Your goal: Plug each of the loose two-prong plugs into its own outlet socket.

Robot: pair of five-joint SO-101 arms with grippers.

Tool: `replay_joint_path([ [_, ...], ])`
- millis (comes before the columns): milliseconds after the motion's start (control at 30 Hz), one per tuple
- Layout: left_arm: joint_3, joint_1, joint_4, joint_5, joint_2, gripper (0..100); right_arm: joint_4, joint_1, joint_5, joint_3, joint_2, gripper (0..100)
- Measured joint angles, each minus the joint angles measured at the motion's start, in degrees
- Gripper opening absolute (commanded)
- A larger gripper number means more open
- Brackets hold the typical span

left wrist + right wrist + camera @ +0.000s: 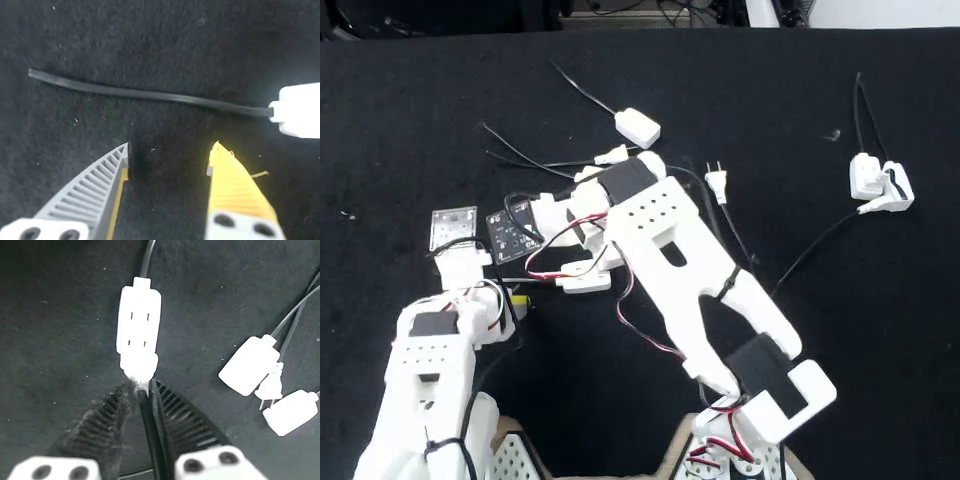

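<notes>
Plugs and sockets lie scattered over the black surface [820, 90], and my two white arms come in from its near edge. The right arm [670, 240] lies far out over the middle, and the left arm [430, 360] sits short and close to its base. My right pincer [141, 387] is clamped together on the tail of a white plug [139, 365], right where its black cord [151, 440] leaves it, and the cord runs back between the two dark fingers. That plug butts against the end of a long white socket block [136, 315] with no gap I can see; the block's face shows two pairs of slots. My left pincer [170, 150] hangs with its grey and yellow fingers apart over the bare surface, gripping nothing. Well off to the right, two white bodies [880, 182] sit touching. Farther out, a lone socket [638, 127] lies near a small loose plug [612, 155], and a second loose plug [718, 182] lies beside my right arm, prongs pointing away from me. A thin black cable [150, 95] crosses the surface beyond my left fingertips, apart from them, and ends in a white body [300, 110].
</notes>
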Motion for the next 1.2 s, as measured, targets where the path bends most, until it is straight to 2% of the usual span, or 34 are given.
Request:
replay_joint_path([
  [367,-0.18,0.00,0.00,0.00,0.88,26,0.00,0.00,0.44,-0.18,0.35,1.1],
  [700,-0.18,0.00,0.00,0.00,0.88,26,-4.84,0.18,0.44,2.73,1.67,1.1],
  [967,-0.18,0.00,0.00,0.00,0.88,26,-4.66,0.62,0.44,2.64,2.55,1.1],
  [1200,-0.18,0.00,0.00,0.00,0.88,26,-1.23,0.62,3.60,2.55,2.55,1.1],
])
